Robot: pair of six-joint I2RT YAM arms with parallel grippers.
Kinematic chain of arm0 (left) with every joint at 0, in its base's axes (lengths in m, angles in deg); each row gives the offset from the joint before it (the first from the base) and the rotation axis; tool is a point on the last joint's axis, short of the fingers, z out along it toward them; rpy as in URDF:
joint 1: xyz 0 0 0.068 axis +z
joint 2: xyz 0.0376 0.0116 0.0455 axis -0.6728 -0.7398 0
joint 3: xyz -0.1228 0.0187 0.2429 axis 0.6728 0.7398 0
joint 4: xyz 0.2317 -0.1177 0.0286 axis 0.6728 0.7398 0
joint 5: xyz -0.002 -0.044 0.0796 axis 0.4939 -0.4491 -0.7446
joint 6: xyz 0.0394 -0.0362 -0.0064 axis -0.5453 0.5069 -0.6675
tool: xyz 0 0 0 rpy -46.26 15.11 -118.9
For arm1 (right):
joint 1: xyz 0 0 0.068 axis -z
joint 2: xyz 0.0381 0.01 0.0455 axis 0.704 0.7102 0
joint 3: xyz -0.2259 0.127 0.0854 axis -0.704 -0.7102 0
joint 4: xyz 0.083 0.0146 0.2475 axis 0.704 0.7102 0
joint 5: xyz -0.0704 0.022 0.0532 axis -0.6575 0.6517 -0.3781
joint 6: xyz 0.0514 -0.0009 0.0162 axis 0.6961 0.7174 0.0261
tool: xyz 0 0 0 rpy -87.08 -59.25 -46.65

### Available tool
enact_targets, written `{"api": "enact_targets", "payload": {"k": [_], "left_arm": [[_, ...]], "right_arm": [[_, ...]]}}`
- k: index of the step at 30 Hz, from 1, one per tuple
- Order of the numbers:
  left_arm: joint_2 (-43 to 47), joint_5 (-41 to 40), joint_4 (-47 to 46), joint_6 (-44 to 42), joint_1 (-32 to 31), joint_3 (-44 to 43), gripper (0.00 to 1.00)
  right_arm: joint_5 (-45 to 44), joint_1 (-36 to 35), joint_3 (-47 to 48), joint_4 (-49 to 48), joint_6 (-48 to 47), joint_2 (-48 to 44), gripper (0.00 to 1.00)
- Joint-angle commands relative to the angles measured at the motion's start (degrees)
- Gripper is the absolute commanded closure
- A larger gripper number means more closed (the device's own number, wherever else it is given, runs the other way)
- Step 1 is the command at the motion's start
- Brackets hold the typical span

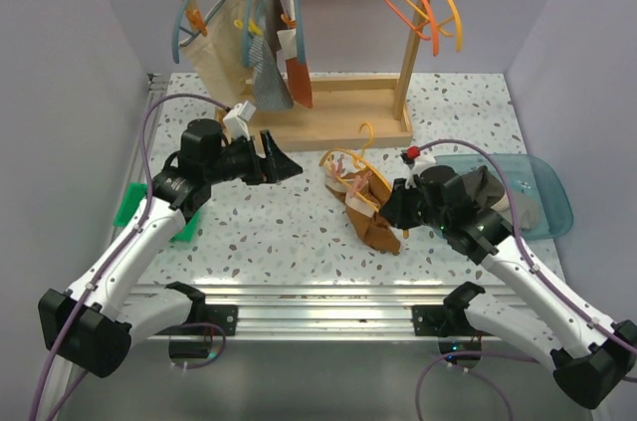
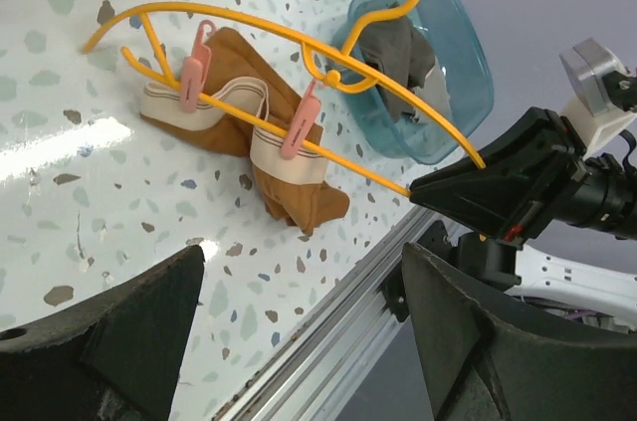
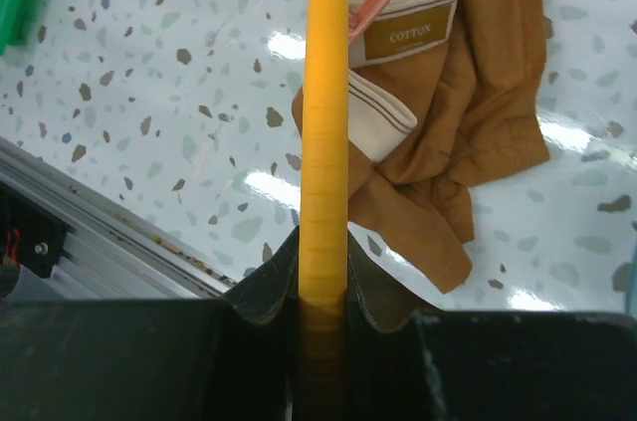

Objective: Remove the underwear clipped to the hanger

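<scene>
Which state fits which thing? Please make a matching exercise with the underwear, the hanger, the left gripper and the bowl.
Things:
1. underwear
2. hanger
3. left gripper
4. bowl

States:
A. open, holding nothing
B. contains a grey cloth
C. gripped by the right gripper
D. held by pink clips

Pairs: 1-D, 2-C, 3-A, 4-B

In the right wrist view the hanger (image 3: 323,142) runs off the top edge, its lower end buried in the right gripper (image 3: 323,282); the underwear (image 3: 478,112) is cut off at the top too.
</scene>
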Motion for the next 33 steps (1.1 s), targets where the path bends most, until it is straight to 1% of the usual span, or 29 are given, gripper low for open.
{"api": "enact_targets", "payload": {"k": [1,3,7,9,12,16,19,20,21,22,29,33], "left_arm": [[3.24,-3.87,-2.02,1.57,-1.64,2.32,0.16],[3.94,-5.18,-2.37,2.62,-2.43,3.89,0.17],[4.73,-9.05,-2.55,5.08,-6.29,6.62,0.17],[5.00,-12.46,-2.37,6.40,-7.61,7.94,0.17],[4.56,-17.92,-1.49,7.98,-9.72,9.26,0.18],[2.36,-23.11,-1.05,9.57,-11.92,9.88,0.19],[-0.53,-26.98,-0.88,11.06,-13.94,8.74,0.20],[-2.11,-29.51,-0.88,12.02,-14.64,8.30,0.20],[-2.99,-30.06,-0.96,12.38,-15.87,7.17,0.20],[-4.92,-32.59,-1.31,12.99,-16.49,6.64,0.20],[-13.63,-39.81,0.10,16.33,-20.54,-0.22,0.20],[-14.34,-42.10,-2.89,16.69,-22.55,-2.16,0.20]], "right_arm": [[-0.21,-4.70,-1.34,-12.19,5.21,0.11,1.00],[-2.58,-8.21,-2.57,-12.90,6.53,0.99,1.00],[-5.48,-12.97,-4.24,-15.79,8.99,2.48,1.00],[-8.81,-15.07,-4.42,-15.98,10.74,2.92,1.00],[-11.46,-16.49,-3.99,-15.63,12.24,3.28,1.00],[-11.64,-17.02,-3.72,-15.10,13.38,3.45,1.00],[-12.52,-17.63,-3.63,-13.70,14.09,3.36,1.00],[-12.61,-17.72,-3.81,-13.52,14.26,3.28,1.00],[-12.61,-17.98,-4.24,-13.43,14.44,2.84,1.00],[-12.87,-18.07,-4.51,-13.34,14.96,2.49,1.00],[-13.14,-18.69,-5.30,-12.38,15.23,0.73,1.00],[-13.48,-18.78,-5.74,-11.59,15.41,0.03,1.00]]}}
